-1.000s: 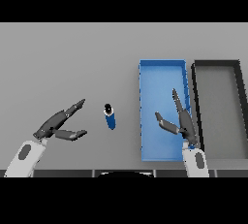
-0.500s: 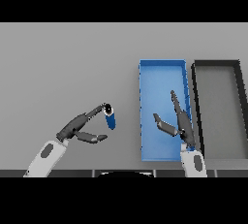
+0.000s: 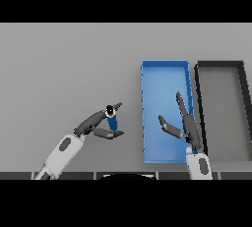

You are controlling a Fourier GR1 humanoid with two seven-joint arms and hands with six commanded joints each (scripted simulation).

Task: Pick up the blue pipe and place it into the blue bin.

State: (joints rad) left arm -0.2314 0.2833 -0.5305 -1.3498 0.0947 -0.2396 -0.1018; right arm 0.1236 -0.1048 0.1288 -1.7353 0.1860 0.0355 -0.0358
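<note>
The blue pipe (image 3: 112, 122) is a short blue cylinder with a dark end, standing upright on the grey table left of the blue bin (image 3: 165, 64). My left hand (image 3: 94, 123) reaches it from the lower left. Its straight fingers pass behind the pipe's top end and its thumb is just in front of the pipe, so the pipe sits in the gap between them. The fingers are not curled round it. My right hand (image 3: 186, 125) hovers open over the near right part of the blue bin, fingers pointing away from me.
A black bin (image 3: 219, 64) stands directly right of the blue bin, their long sides next to each other. Bare grey table (image 3: 64, 64) stretches to the left and far side.
My left hand has moved right, from well left of the pipe until its fingers and thumb bracket it. The pipe and my right hand have stayed in place.
</note>
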